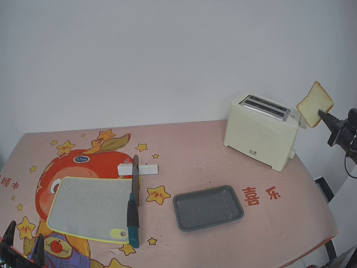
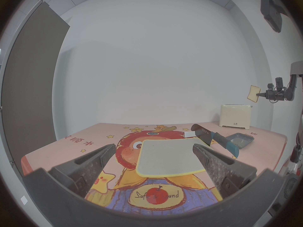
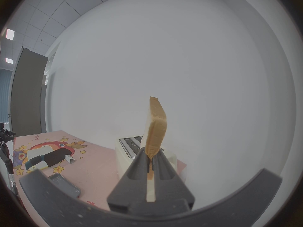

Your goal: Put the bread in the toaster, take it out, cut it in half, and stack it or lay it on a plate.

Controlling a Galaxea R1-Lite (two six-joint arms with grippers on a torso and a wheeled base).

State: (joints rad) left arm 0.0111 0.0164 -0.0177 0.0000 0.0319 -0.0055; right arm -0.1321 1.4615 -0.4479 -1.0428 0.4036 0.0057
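Right gripper (image 1: pixel 322 114) pinches the bread (image 1: pixel 315 104) high, just right of the toaster (image 1: pixel 262 131); left gripper (image 1: pixel 25 232), jaws spread, sits at the table (image 1: pixel 208 160)'s near-left corner.

- The left gripper (image 1: pixel 24 236) sits low in the lower left corner of the head view, with its fingers (image 2: pixel 91 163) spread wide apart.
- The right gripper (image 1: pixel 322 115) is raised at the right edge of the head view. It points up-left and is pinched on the bread slice (image 1: pixel 315 104).
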